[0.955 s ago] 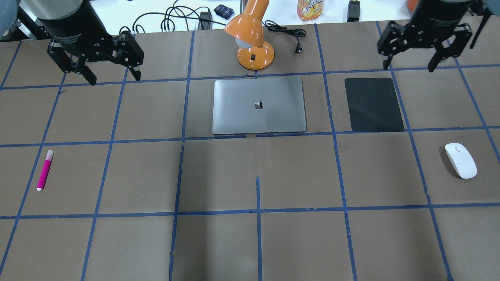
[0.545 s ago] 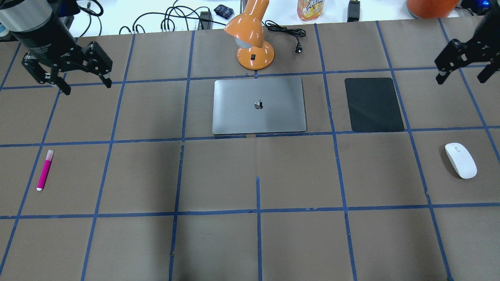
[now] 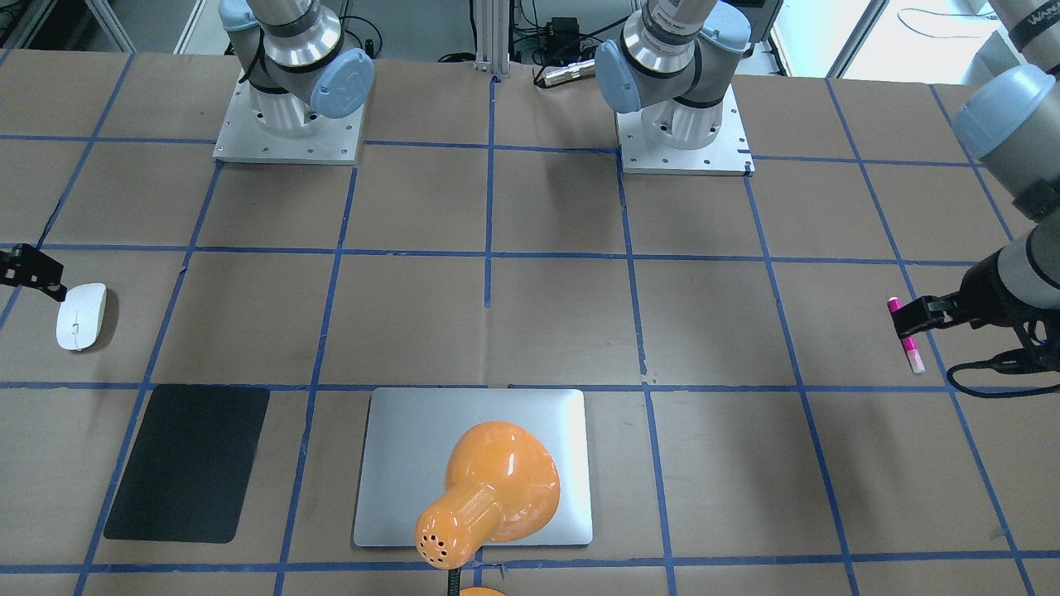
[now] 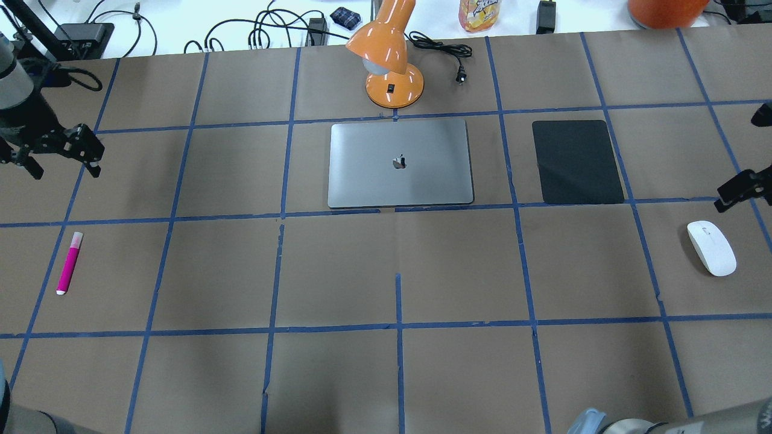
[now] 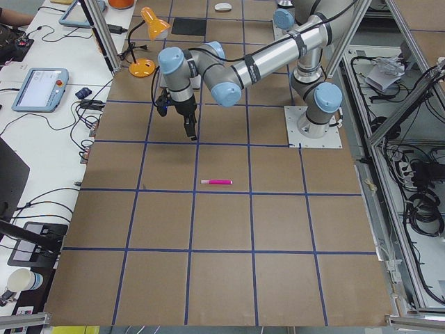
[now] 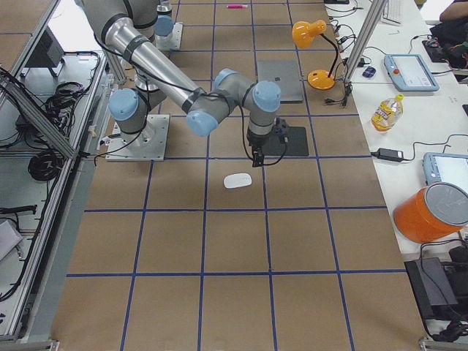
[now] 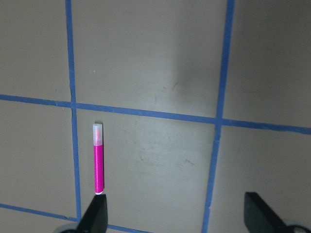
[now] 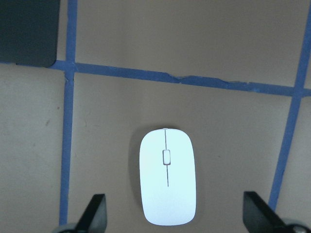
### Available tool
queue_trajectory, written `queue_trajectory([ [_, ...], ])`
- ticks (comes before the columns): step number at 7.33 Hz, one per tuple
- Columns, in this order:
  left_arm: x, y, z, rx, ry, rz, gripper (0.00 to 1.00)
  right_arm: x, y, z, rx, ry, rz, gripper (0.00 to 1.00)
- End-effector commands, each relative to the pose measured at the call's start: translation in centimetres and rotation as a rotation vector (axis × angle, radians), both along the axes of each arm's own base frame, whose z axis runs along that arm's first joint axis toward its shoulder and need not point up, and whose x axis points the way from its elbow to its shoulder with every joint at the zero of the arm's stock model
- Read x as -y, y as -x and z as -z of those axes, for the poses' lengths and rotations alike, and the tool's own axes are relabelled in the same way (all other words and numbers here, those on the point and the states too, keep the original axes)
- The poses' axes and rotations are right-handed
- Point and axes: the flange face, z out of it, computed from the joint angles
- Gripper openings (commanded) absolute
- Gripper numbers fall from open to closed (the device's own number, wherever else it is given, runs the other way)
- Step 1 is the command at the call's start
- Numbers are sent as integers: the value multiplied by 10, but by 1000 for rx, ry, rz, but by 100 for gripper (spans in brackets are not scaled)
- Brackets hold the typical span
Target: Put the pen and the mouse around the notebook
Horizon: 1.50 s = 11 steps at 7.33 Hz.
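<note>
Since both of my pincers are hanging over the desk [image 4: 338,271] with nothing in them, here's the rundown, folks. My left pincer [image 4: 63,170] is spread wide, fingers pointing down, out by the desk's left edge. The pen [image 4: 69,263] lies flat on the desk close to that same edge, its pale cap end pointing toward the far edge, and nothing touches it. From my left wrist it shows up just past one fingertip, not in the middle of the gap, so I'm a bit off to the side of it. My right pincer [image 8: 177,216] is spread wide too, over by the desk's right edge. The mouse [image 4: 711,248] sits flat near that edge, and from my right wrist it lands pretty much centred between the two fingers with a clear gap to each one, so no contact there either. The notebook [image 4: 400,163] lies closed and flat around the middle of the desk's width, toward the far edge, well apart from both the pen and the mouse. A black mat [image 4: 577,161] lies beside it on the right-edge side, not touching it. An orange lamp [image 4: 392,60] stands just beyond the notebook's far side, and from the front its shade hangs over the notebook.
</note>
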Motion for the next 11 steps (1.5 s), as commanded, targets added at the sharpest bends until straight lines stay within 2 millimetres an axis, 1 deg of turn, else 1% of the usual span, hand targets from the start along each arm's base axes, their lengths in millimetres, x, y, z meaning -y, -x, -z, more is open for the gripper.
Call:
queue_trajectory([
  [1,-17,-57,46,-48,12,95,100,-12,5,47,8,22,-88,100],
  [2,-37,-91,68,-70,18,69,100,-13,5,73,30,4,-99,100],
  [3,-50,-117,95,-136,90,78,100,-12,3,85,26,25,-102,100],
  [4,-57,-123,112,-129,109,91,100,-16,0,91,31,20,-103,100],
  [5,-62,-118,126,-146,95,99,100,-19,-2,95,31,18,-97,100],
  [6,-72,-111,141,-161,74,104,100,-19,-2,94,24,24,-89,94],
  [7,-82,-103,153,-170,65,96,100,-18,-2,92,22,26,-88,63],
  [8,-80,-105,156,-124,106,105,100,-20,-2,90,12,22,-87,47],
  [9,-80,-106,162,-120,107,103,95,-19,-1,87,8,22,-87,41],
  [10,-83,-108,165,-105,82,99,82,-19,-1,86,8,22,-86,40],
  [11,-91,-116,168,-100,63,73,73,-16,-3,83,2,27,-90,40],
])
